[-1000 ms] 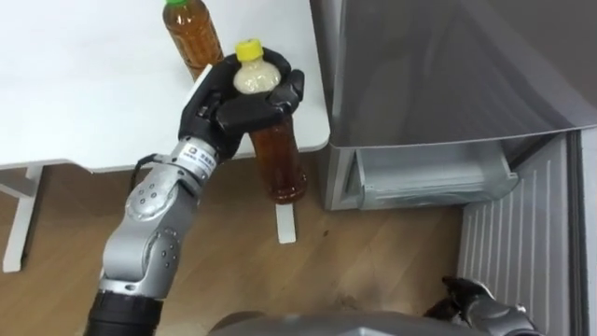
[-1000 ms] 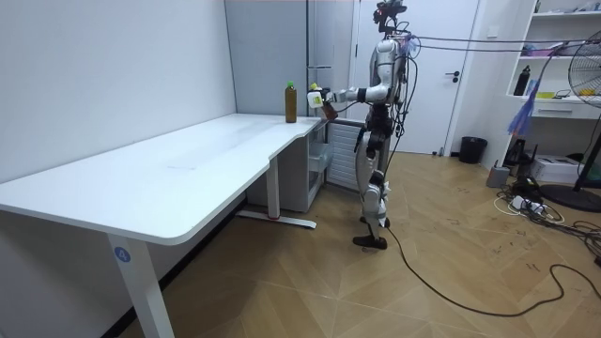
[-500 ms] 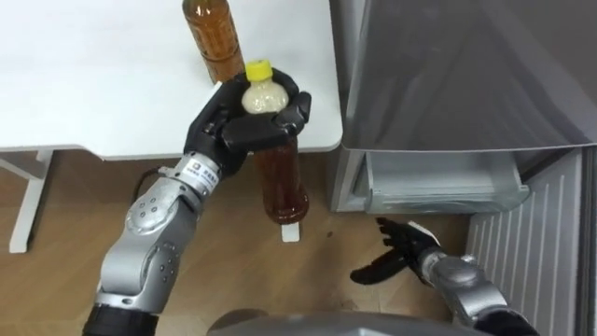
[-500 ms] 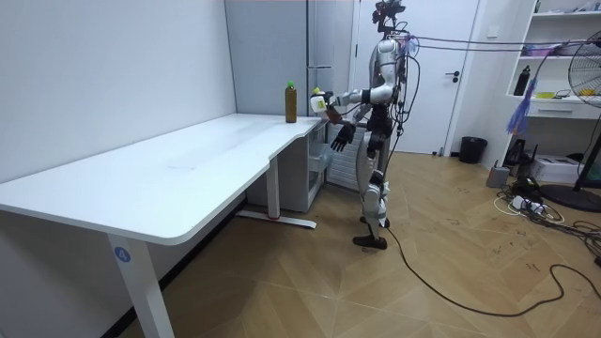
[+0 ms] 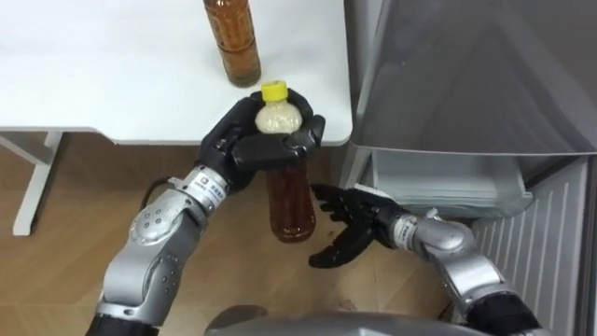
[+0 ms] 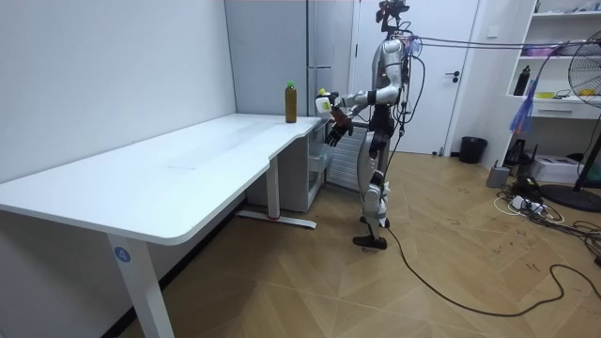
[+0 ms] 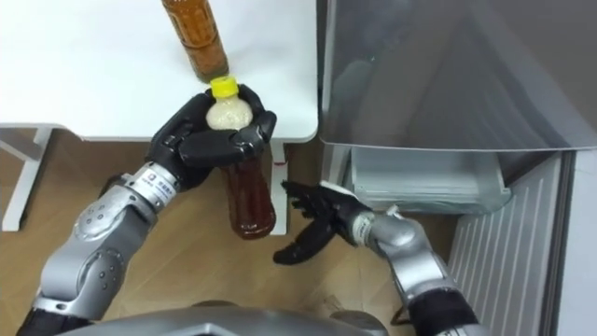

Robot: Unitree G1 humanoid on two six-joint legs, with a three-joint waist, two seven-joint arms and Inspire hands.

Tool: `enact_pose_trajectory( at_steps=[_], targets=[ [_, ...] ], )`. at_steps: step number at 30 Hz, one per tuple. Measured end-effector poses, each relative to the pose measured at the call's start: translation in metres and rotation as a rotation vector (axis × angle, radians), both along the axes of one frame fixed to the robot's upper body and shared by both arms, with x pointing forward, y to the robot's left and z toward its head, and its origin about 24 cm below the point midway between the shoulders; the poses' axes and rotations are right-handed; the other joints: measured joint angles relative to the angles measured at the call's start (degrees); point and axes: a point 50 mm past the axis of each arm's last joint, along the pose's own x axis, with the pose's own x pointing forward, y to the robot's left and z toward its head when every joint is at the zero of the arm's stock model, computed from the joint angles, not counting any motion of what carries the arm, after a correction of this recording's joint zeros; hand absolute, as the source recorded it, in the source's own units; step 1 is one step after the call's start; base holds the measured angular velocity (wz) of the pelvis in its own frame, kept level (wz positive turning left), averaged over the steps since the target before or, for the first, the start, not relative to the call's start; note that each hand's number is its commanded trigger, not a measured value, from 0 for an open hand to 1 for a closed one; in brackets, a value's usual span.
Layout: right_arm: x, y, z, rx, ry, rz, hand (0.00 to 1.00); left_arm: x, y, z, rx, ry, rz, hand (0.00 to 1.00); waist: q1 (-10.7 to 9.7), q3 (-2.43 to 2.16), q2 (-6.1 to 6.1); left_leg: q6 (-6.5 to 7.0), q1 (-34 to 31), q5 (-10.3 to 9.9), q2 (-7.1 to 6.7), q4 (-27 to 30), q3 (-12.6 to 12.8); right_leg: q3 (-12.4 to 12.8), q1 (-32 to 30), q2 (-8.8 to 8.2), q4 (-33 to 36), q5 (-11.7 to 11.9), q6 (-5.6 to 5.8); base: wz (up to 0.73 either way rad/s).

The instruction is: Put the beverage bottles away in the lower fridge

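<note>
The left arm comes up bent from the lower left, and the left hand [image 5: 250,149] is curled round the top part of a bottle [image 5: 290,201], just left of the fridge [image 5: 466,84]. The bottle hangs upright above the floor, near the fridge's front left corner. It has a yellow cap, a pale neck and a clear body full of brown drink. The right hand [image 5: 357,227] reaches from the fridge side toward the bottle's lower part, with fingers straight and spread wide, holding nothing. I cannot tell if it touches the bottle. A second bottle [image 5: 233,42] of a lighter brown drink stands on the table [image 5: 93,75], further left of the fridge. Low in the fridge a clear bin [image 5: 448,182] shows.
</note>
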Motion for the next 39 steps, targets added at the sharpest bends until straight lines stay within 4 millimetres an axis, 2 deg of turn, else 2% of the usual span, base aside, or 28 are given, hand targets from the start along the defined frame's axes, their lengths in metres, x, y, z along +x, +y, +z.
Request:
enact_pose_trajectory(
  at_steps=[2, 7, 12, 22, 39],
  targets=[
    [0.001, 0.001, 0.003, 0.020, -0.002, 0.023, 0.00, 0.000, -0.001, 0.001, -0.008, -0.010, -0.002, 1.00, 0.5, 0.07, -0.14, 0.00, 0.0, 0.0, 0.00, 0.0, 0.0, 0.0, 0.0, 0.01, 0.0, 0.0, 0.00, 0.00],
    [-0.002, 0.013, 0.010, 0.125, 0.020, 0.108, 0.00, 0.000, -0.003, 0.002, -0.014, -0.019, -0.013, 1.00, 1.0, 0.59, -1.04, 0.00, -0.3, 0.0, -0.01, 0.0, 0.0, -0.1, -0.3, -0.02, -0.2, 0.0, 0.00, 0.00],
    [-0.005, 0.019, 0.017, 0.190, 0.023, 0.155, 0.00, -0.001, -0.004, 0.002, -0.018, -0.021, -0.028, 1.00, 0.9, 0.56, -1.10, 0.01, -0.4, 0.0, -0.11, -0.3, -0.2, 0.0, -0.3, -0.10, -0.1, 0.0, 0.01, 0.01],
    [-0.010, 0.023, 0.020, 0.358, 0.084, 0.166, 0.00, -0.005, -0.011, -0.001, -0.005, -0.014, -0.106, 1.00, 0.5, 0.49, -0.42, 0.02, -1.0, 0.0, -0.10, 0.1, -0.4, -0.7, -0.6, -0.24, 0.6, 0.0, 0.01, 0.02],
    [-0.019, 0.019, 0.018, 0.410, 0.139, 0.163, 0.00, -0.010, -0.021, -0.007, 0.009, -0.003, -0.194, 1.00, 0.5, 0.43, -0.29, 0.04, -1.5, 0.0, -0.02, 0.6, -0.1, -0.5, -1.2, -0.23, 1.5, 0.0, 0.01, 0.00]
  ],
)
